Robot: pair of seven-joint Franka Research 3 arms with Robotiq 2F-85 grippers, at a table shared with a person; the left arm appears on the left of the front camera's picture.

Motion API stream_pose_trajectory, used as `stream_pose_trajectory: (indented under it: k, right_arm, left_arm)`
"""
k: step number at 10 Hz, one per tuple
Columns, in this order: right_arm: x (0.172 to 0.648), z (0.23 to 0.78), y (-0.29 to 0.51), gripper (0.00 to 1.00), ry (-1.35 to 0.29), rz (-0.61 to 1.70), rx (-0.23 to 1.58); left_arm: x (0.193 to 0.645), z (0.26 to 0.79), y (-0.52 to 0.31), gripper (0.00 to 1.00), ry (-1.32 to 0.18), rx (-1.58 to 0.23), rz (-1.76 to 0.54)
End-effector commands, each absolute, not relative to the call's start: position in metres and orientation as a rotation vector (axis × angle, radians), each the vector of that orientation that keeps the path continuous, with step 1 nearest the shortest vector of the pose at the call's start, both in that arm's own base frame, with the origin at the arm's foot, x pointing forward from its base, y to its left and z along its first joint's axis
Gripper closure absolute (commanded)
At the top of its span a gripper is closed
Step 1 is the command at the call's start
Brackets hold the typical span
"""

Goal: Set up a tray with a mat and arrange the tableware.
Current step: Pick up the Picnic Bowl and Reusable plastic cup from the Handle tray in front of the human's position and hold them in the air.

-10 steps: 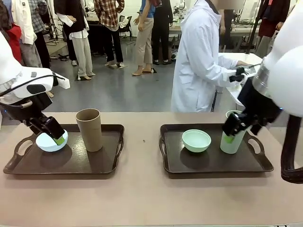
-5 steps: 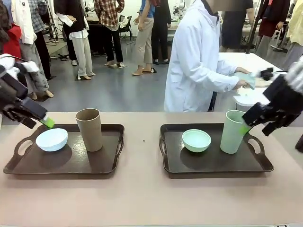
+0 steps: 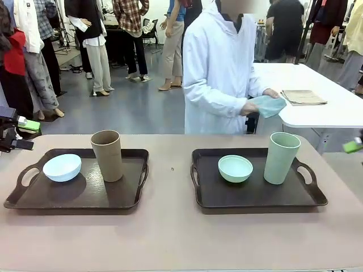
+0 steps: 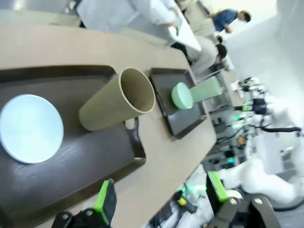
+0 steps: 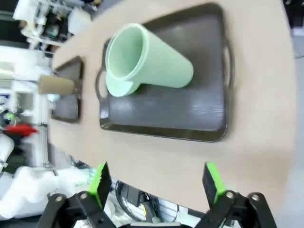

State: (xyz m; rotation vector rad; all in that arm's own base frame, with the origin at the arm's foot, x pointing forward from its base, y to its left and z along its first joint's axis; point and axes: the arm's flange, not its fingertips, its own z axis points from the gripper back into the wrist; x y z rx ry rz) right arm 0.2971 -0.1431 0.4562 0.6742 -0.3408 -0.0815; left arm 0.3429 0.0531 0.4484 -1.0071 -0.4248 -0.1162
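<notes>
Left pincer point(image 4: 160, 192) spread, empty; right pincer point(image 5: 156, 183) same. Left tray point(image 3: 85, 195): blue bowl point(image 3: 62, 167) at 9 o'clock of tan cup point(image 3: 107, 154). Right tray point(image 3: 255, 195): mint bowl point(image 3: 235, 168) at 9 o'clock of green cup point(image 3: 281, 157).

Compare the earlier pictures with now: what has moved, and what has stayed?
The left gripper drew back leftward from the matte pale blue bowl; the right gripper left the tall pale green cup, retreating right; both open. The person turned, holding a teal cloth. The dark trays and their contents stayed.

Front looks across, wrists downward, sharing both trays point(image 3: 85, 197).
</notes>
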Motion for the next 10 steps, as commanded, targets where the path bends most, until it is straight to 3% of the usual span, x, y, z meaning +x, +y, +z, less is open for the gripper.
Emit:
stream_pose_trajectory:
  k: [1,4,5,10]
  right_arm:
    - [0.239,0.389,-0.135,0.0,-0.376,-0.122,0.772]
    - [0.232,0.392,-0.143,0.0,-0.395,-0.109,0.783]
    - [0.266,0.427,-0.197,0.0,-0.367,-0.165,0.76]
    - [0.266,0.427,-0.197,0.0,-0.367,-0.165,0.76]
  left_arm:
    - [0.333,0.426,0.035,0.0,-0.41,-1.034,-0.069]
    - [0.332,0.428,0.031,0.0,-0.422,-1.026,0.009]
    - [0.353,0.433,0.042,0.0,-0.388,-1.043,-0.022]
    - [0.349,0.435,0.04,0.0,-0.369,-1.029,-0.007]
